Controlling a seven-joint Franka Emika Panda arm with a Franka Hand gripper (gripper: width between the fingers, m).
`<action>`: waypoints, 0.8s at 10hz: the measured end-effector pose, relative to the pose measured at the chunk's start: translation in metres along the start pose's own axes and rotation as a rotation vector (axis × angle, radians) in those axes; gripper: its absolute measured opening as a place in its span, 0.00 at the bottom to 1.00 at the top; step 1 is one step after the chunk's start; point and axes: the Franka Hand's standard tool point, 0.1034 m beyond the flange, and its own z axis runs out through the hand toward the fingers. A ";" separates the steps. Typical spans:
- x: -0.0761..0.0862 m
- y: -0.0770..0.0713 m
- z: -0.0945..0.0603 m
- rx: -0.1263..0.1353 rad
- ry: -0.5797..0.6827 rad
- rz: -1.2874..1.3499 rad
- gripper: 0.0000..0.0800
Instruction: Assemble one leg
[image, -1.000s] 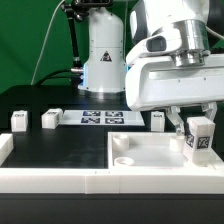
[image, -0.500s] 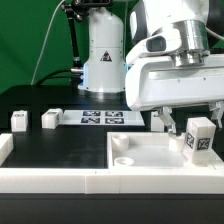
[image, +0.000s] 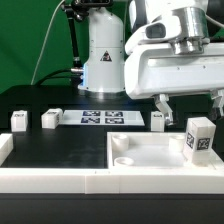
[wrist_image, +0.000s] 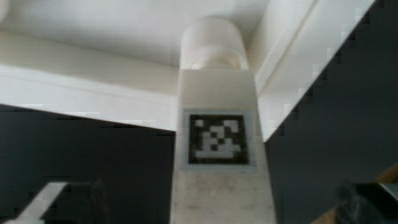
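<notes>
A leg (image: 200, 137), a small white block with a marker tag, stands upright in the corner of the large flat white panel (image: 150, 150) on the exterior view's right. My gripper (image: 191, 108) is open, its fingers (image: 162, 105) apart on either side and just above the leg's top, not touching it. In the wrist view the leg (wrist_image: 217, 150) stands between the two spread fingertips (wrist_image: 54, 203), with the gripper (wrist_image: 214, 208) centred over it. Three more legs (image: 19, 121), (image: 50, 118), (image: 157, 120) lie on the black table.
The marker board (image: 100, 118) lies on the table behind the panel, between the loose legs. The robot's white base (image: 103, 50) stands at the back. A white raised rim (image: 60, 180) runs along the table's front edge.
The fingers have spread apart and the gripper has risen, letting go of the leg. The leg stays standing on the panel's corner.
</notes>
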 end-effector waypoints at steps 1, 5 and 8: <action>0.002 0.000 -0.002 0.000 0.000 -0.001 0.81; 0.012 -0.003 0.008 0.017 -0.046 -0.002 0.81; 0.010 -0.003 0.010 0.043 -0.181 -0.001 0.81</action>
